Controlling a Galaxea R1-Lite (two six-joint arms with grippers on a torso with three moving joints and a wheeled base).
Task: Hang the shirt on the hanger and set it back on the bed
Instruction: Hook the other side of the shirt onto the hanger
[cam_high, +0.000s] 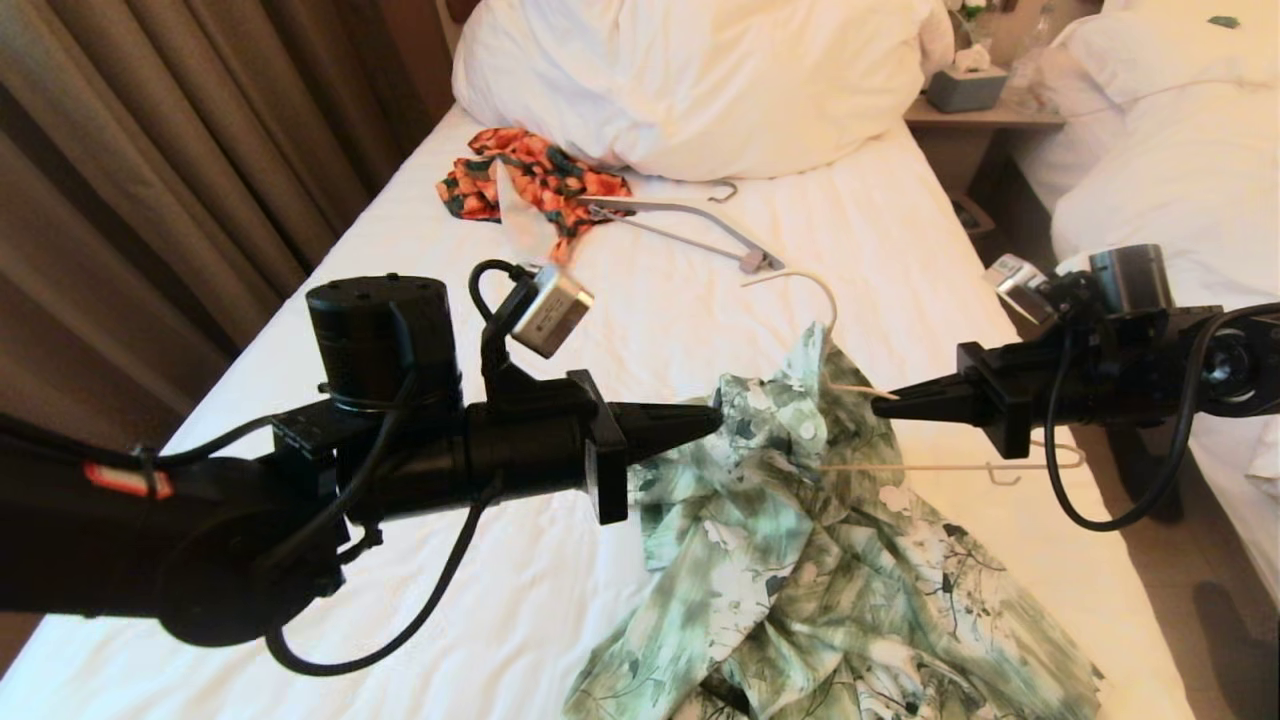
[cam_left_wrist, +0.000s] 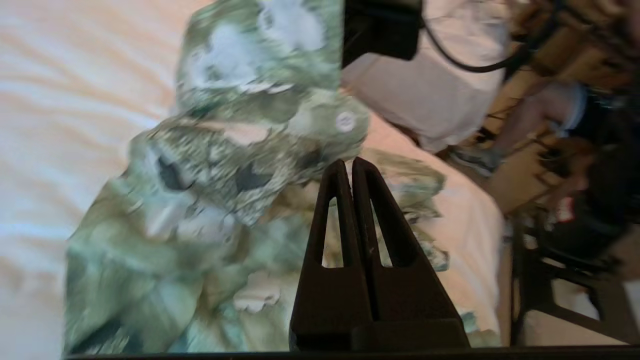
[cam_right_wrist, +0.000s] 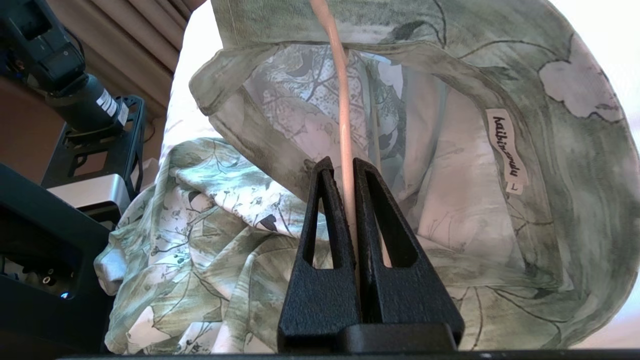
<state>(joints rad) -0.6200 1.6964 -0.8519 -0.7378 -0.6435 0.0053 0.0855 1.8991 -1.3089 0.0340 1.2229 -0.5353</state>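
The green-and-white leaf-print shirt (cam_high: 800, 560) lies bunched on the near right part of the bed (cam_high: 700, 310), with its upper part lifted off the sheet. The thin cream hanger (cam_high: 940, 466) is partly inside it, hook (cam_high: 805, 282) pointing toward the pillow. My right gripper (cam_high: 878, 404) is shut on one hanger arm (cam_right_wrist: 344, 125), just outside the open collar (cam_right_wrist: 505, 150). From the other side my left gripper (cam_high: 715, 420) reaches the raised front edge of the shirt (cam_left_wrist: 210, 200). It is shut (cam_left_wrist: 348, 162) but empty.
An orange-and-dark-green garment (cam_high: 530, 180) and a thicker grey hanger (cam_high: 690, 225) lie near the big white pillow (cam_high: 700, 80). Brown curtains (cam_high: 150, 150) run along the bed's left. A nightstand with a tissue box (cam_high: 965, 88) and a second bed (cam_high: 1170, 150) stand at right.
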